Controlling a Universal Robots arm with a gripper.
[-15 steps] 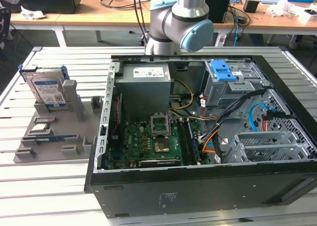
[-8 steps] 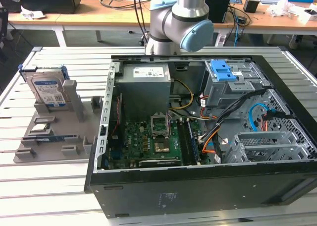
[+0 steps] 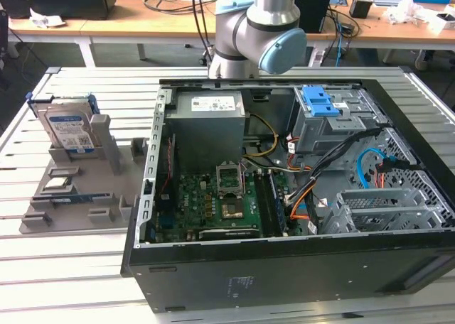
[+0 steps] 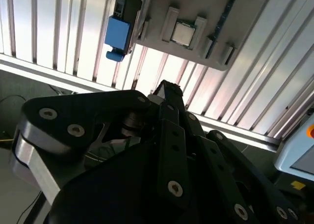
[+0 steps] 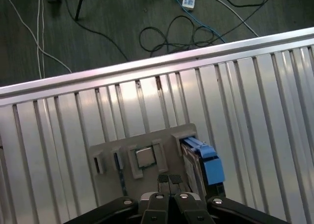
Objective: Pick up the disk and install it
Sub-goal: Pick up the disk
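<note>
Flat rectangular silver-metal disk (image 3: 70,128) in blue plastic bracket: upright in grey plastic holder (image 3: 85,185), exterior view's left. Black metal gripper (image 5: 169,178): fingertips together, empty, over holder, disk just beside, untouched.

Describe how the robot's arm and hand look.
The silver-grey tubular metal arm has rounded joints closed by pale blue caps. Its black hand is built of flat linkage bars pinned with round silver screws, tapering to two narrow black fingertips.
</note>
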